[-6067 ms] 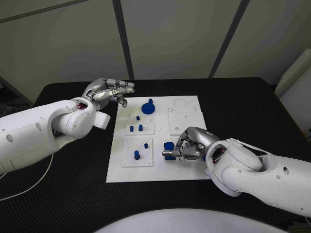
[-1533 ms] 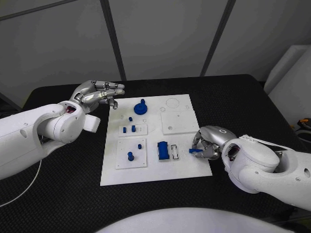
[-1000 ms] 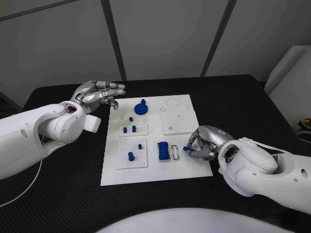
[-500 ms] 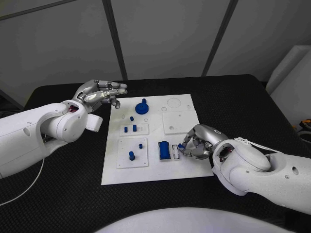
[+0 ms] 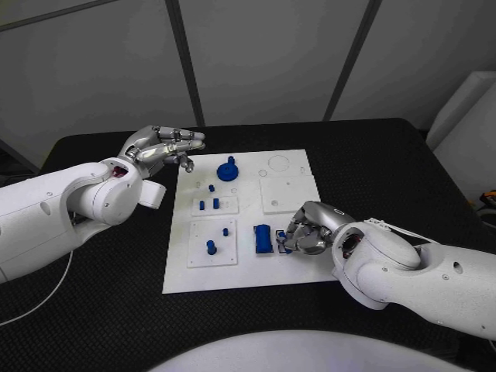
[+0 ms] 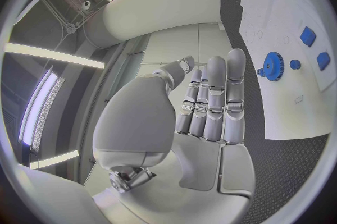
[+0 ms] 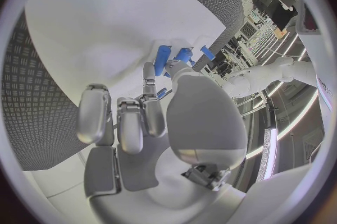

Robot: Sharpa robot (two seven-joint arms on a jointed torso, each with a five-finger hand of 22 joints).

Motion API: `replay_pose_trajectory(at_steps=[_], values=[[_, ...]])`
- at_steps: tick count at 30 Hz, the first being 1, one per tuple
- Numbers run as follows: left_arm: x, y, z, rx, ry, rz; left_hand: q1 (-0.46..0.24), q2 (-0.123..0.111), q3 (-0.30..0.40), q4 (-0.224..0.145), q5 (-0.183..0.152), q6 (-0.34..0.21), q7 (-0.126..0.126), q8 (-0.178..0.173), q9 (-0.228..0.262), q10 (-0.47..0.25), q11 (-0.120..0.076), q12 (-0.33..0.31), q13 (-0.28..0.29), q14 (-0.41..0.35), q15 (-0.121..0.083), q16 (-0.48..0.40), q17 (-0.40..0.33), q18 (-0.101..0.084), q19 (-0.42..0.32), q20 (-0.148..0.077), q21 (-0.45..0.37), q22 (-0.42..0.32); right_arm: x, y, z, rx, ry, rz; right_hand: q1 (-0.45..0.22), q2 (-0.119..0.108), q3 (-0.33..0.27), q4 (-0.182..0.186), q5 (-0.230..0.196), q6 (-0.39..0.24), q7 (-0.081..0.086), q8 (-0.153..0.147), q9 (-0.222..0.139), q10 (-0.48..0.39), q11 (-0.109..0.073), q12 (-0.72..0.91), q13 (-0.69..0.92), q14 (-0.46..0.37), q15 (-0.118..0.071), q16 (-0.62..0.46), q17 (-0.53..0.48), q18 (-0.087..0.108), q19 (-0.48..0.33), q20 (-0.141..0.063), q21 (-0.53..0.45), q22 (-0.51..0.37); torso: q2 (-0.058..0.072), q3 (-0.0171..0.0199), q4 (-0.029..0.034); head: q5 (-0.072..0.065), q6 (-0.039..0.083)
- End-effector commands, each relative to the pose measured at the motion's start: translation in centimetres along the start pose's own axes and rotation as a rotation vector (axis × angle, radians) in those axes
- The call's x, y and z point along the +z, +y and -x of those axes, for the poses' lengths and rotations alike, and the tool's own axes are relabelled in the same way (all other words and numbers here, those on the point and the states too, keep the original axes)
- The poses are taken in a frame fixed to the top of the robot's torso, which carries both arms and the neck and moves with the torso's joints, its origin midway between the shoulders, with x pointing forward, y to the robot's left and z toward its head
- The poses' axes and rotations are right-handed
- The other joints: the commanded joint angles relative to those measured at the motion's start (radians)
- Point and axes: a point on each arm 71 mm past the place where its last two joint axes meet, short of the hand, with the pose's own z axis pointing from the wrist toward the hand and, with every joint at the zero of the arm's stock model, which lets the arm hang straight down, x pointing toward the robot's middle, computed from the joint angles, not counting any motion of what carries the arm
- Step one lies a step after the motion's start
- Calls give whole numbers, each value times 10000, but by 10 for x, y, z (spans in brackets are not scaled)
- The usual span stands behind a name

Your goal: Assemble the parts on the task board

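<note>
Carried leftward across the task board (image 5: pixel 298 273) since a second ago: small blue part (image 5: pixel 284 235), pinched in the fingers (image 5: pixel 296 232) of the right hand (image 5: pixel 306 230), now poised just beside the upright blue block (image 5: pixel 263 239). Likely about to be seated there. Left hand (image 5: pixel 161 147) loosely curled, grasping nothing, off the board's far corner.

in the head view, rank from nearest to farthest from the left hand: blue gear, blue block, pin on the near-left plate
From the left hand:
1. Blue gear, at the board's far end, just beside the hand.
2. Blue pin, on the near-left plate.
3. Blue block, mid-board by the right hand.
</note>
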Motion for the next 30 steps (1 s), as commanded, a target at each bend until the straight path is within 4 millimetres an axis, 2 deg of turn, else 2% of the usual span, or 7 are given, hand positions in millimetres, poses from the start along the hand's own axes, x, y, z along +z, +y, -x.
replay_pose_trajectory(at_steps=[1,7,11,16,19,24,30], values=[[1,-1,-2,-43,124,-43,-25,78,-47,-18,42,-8,-48,-64,-8,-101,-2,29,8,-13,8,56,6,-86,-80,13,-45,-16,1,0,-1,-59,147,-65,-158,-7,-105,6,63,135,-159,51,35,503,-66,55,1518,1040,-65,48,2634,-191,40,-43,61,9,-5,1,-8,13,-1],[1,-1,-2,-42,123,-33,-25,78,-47,-18,42,-8,-48,-64,-8,-101,-2,29,8,-13,8,56,6,-86,-80,13,-45,-16,3,2,-2,-110,221,-53,-445,48,-363,1,287,142,-178,108,115,509,-83,59,1530,1040,-82,48,2634,-194,49,-61,65,23,-5,1,-3,23,-20],[1,-1,-2,-43,125,-17,-25,78,-47,-18,42,-8,-48,-64,-8,-101,-2,29,8,-13,8,56,6,-86,-80,13,-45,-16,3,3,-3,-112,235,-33,-665,74,-579,9,269,127,-173,130,160,506,-80,41,1525,1039,-82,46,2630,-193,43,-63,54,15,-8,0,-6,24,-8],[1,-1,-2,-41,119,-9,-29,86,-47,-14,42,-7,-46,-63,-8,-104,-1,33,8,-16,9,62,6,-86,-81,13,-47,-16,4,3,-3,-132,197,-21,-1064,171,-955,19,-264,102,-162,150,216,506,-65,32,1530,1037,-68,41,2619,-188,29,-57,32,-3,-5,-3,-2,44,-3],[1,-1,-2,-40,115,-6,-29,86,-47,-14,42,-7,-46,-63,-8,-104,-1,33,8,-16,9,62,6,-86,-81,13,-47,-16,4,3,-3,-145,164,-17,-1275,246,-1233,16,-948,86,-154,161,253,503,-57,21,1531,1034,-61,35,2608,-186,25,-50,22,-7,-6,-2,-5,41,-4],[1,-1,-2,-40,114,9,-31,88,-48,-12,42,-8,-45,-64,-8,-107,1,34,8,-17,9,64,6,-86,-81,13,-48,-16,4,4,-2,-153,94,34,-1493,346,-1572,26,-1379,62,-151,172,298,501,-51,13,1536,1032,-55,31,2599,-183,16,-42,7,-16,-4,1,-5,37,3],[1,0,-1,-38,105,26,-31,88,-48,-12,42,-8,-45,-64,-8,-107,1,34,8,-17,9,64,6,-86,-81,13,-48,-16,1,4,0,-163,-77,235,-1434,389,-1735,-2,-1548,47,-159,183,328,501,-55,15,1542,1030,-58,26,2590,-179,10,-42,-4,-23,-3,8,-9,36,6]])
